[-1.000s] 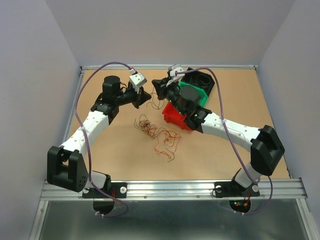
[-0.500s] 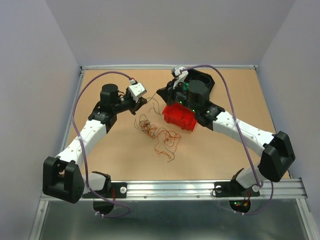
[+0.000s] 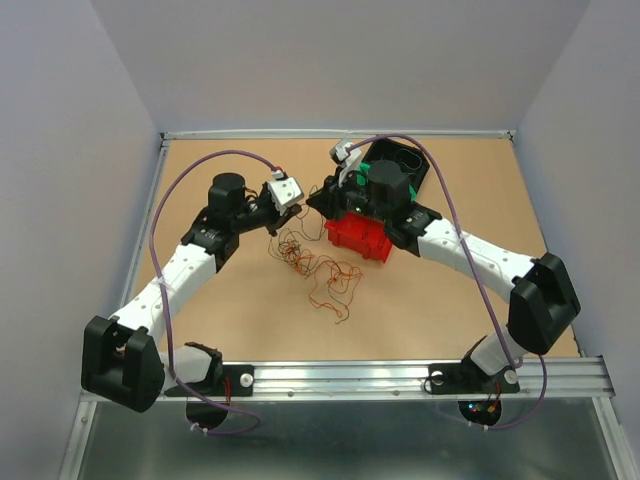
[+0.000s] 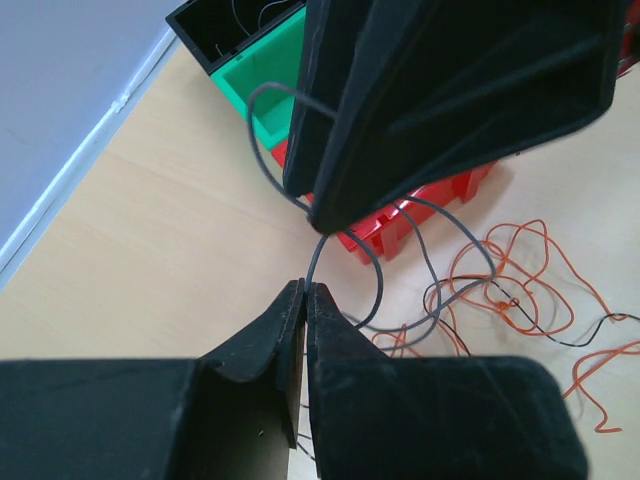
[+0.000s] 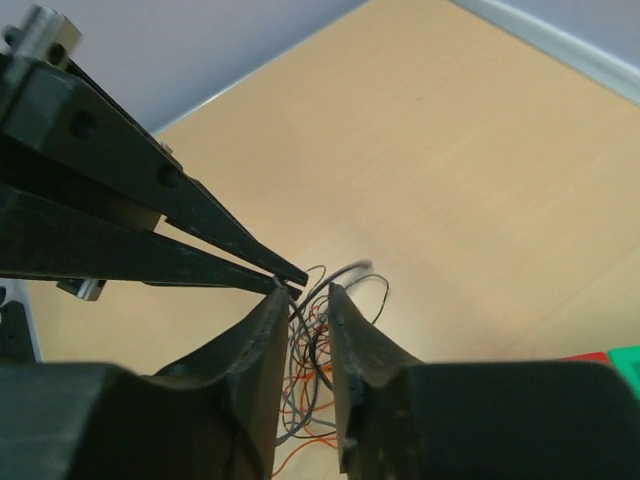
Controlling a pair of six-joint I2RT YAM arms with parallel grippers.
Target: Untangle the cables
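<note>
A tangle of thin orange, dark and grey cables (image 3: 310, 262) lies mid-table. My left gripper (image 3: 297, 203) hovers just behind it. In the left wrist view it (image 4: 304, 287) is shut on a grey cable (image 4: 313, 262) that rises to the tip of my right gripper (image 4: 320, 222). My right gripper (image 3: 316, 196) meets the left one tip to tip. In the right wrist view its jaws (image 5: 308, 298) stand a little apart, with cable strands (image 5: 312, 345) showing in the gap. The left gripper's tips (image 5: 290, 283) touch the right gripper's left finger.
A red bin (image 3: 355, 238) sits right of the tangle, under the right arm, with a green bin (image 4: 275, 85) and a black bin (image 3: 410, 158) behind it. Orange loops (image 4: 500, 295) trail toward the front. A metal rail runs along the near edge.
My left gripper has barely moved and my right gripper has moved a little toward the front. Their tips now meet above the back of the tangle.
</note>
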